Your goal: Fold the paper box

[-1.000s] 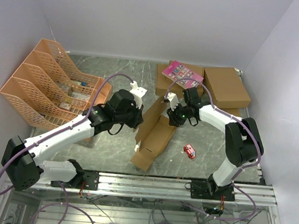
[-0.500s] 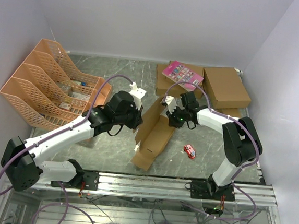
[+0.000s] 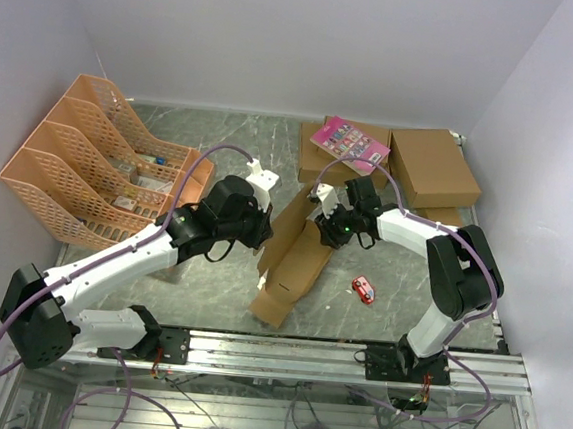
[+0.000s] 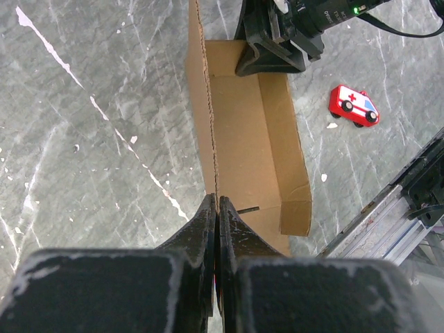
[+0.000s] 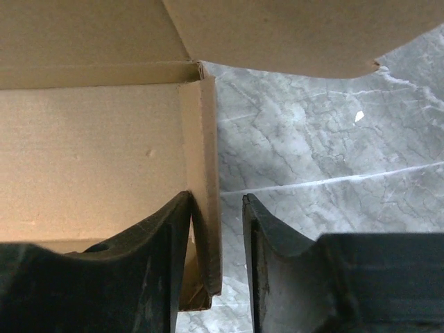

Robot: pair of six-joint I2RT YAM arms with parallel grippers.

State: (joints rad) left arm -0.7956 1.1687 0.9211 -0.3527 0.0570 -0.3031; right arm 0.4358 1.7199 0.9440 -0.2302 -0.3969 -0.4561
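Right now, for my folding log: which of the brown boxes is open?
The paper box pinched by the left end effector: an open trough with loose flaps. The two wider boxes behind it lie closed, one under a pink booklet.

— Anything legible here?

— Hardly. The red toy ambulance [image 4: 354, 105] has a small cross on the white patch of its side, seen from the left wrist. I can't make out any letters on it.

— And the robot itself?

— There is white lettering on the black housing of the right arm [image 4: 325, 12], but it is cut by the top edge of the view and too blurred to read.

— The pink booklet [image 3: 349, 143]?

— It is printed with rows of small pictures. From above, any words on it are too small to tell.

— The paper box [image 4: 250, 132]?

— Plain brown on every face that shows.
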